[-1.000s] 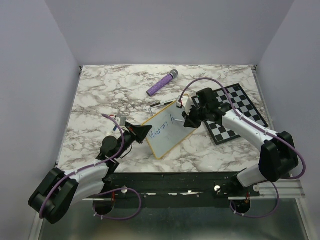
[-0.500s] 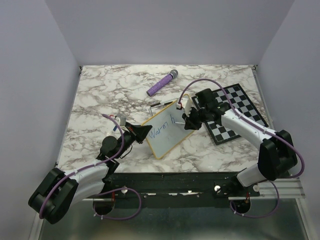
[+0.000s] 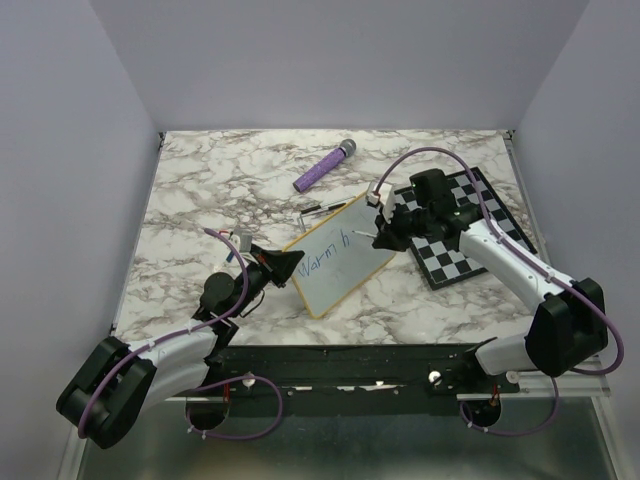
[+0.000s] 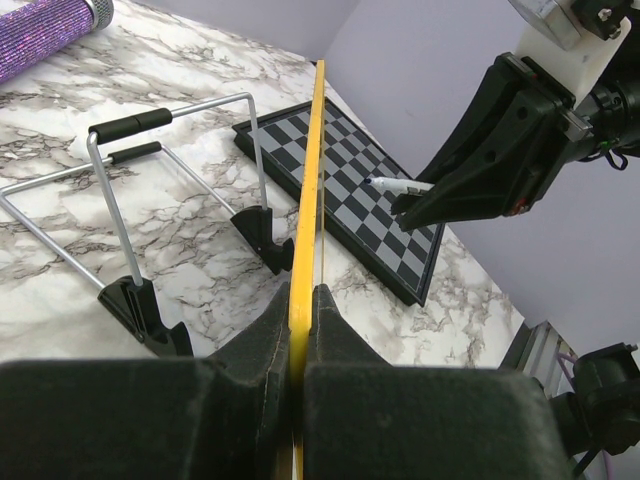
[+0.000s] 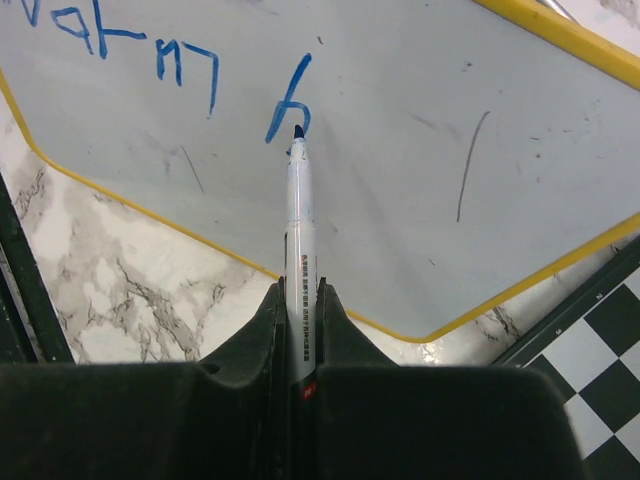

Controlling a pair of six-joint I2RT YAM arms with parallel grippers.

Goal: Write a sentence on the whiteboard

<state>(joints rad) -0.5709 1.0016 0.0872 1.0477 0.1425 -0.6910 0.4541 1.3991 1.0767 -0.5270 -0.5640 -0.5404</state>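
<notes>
The whiteboard (image 3: 345,262) stands tilted at the table's middle, with a yellow frame. The sentence (image 3: 322,256) reads "Warm h" in blue. My left gripper (image 3: 289,265) is shut on the board's left frame edge; the left wrist view shows the fingers clamped on the yellow edge (image 4: 312,170) at the gripper (image 4: 303,295). My right gripper (image 3: 386,231) is shut on a white marker (image 5: 298,220). Its blue tip points at the foot of the "h" (image 5: 290,95) and sits a little off the board face, as the marker in the left wrist view (image 4: 398,185) shows.
A black-and-white chessboard (image 3: 470,225) lies right of the whiteboard, under my right arm. A purple glittery microphone (image 3: 325,167) lies at the back. A wire stand with black feet (image 4: 170,110) is behind the board.
My right gripper has risen a little with the marker, off the board face. The left gripper and board have not moved.
</notes>
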